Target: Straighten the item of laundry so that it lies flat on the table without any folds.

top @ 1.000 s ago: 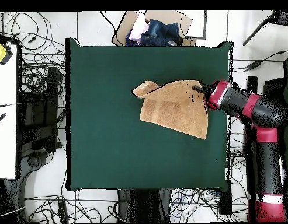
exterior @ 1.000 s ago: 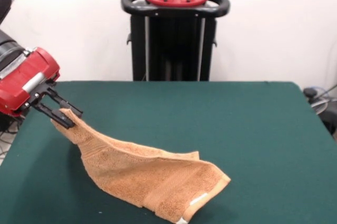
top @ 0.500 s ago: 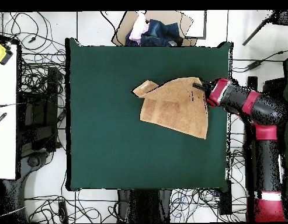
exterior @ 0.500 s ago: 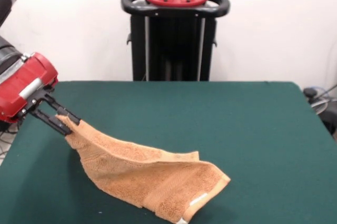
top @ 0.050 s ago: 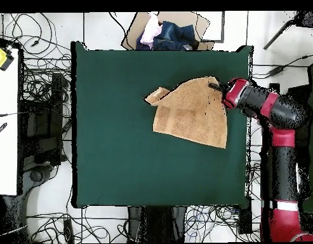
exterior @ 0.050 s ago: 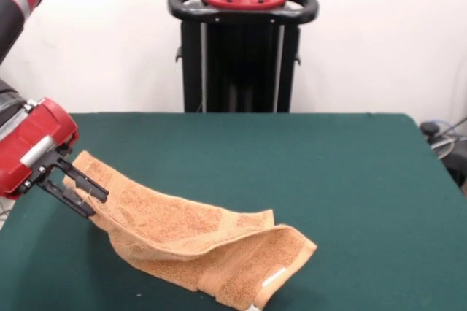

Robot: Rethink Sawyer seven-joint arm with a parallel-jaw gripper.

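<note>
Gripper [exterior @ 0.050 s ago: 82,194] clamps towel [exterior @ 0.050 s ago: 197,242] edge at table's [exterior @ 0.050 s ago: 350,179] left side, low. Towel lies front-left of centre, right end folded over. Mid-spread step; next move likely needs releasing this edge, then regrasping the folded flap.

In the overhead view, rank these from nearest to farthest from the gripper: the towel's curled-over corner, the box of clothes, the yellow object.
From the gripper:
1. Curled-over corner of the towel, mid-table.
2. Box of clothes, beyond the table's top edge; close to the first.
3. Yellow object, far left.
</note>
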